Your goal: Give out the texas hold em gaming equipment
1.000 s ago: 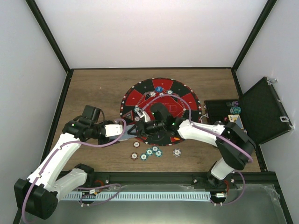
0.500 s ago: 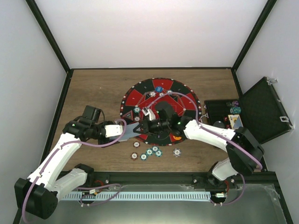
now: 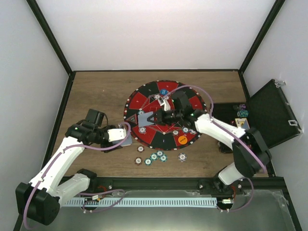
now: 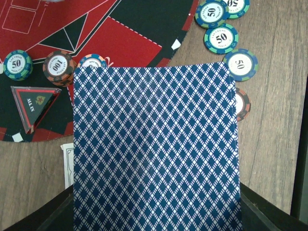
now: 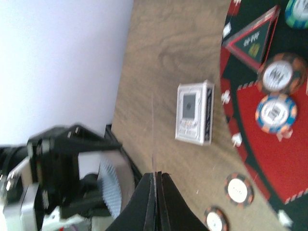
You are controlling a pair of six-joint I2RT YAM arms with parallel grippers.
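On the left, the left gripper (image 3: 122, 136) hung low over the counter (image 3: 96, 91) just off the mat's (image 3: 139, 101) near-left edge, its jaws pinched on the deck (image 4: 154, 144), which it held flat with the blue backs up. A card box (image 5: 194, 113) lay on the wood beneath it, and loose chips (image 3: 153, 157) sat in a cluster on the counter just in front of the mat. Further right, over the mat's left half, the right gripper (image 5: 156, 175) was pressed together on a single card (image 3: 144, 119), which showed only as a thin edge in its wrist view. The step in hand looked like dealing: one card apart from the deck and on its way to a place on the mat. The next move probably called for carrying that card to a free segment, lowering it nearly flat and spreading the jaws without nudging the chips already on the mat. The case (image 3: 269, 113) stood open at far right.
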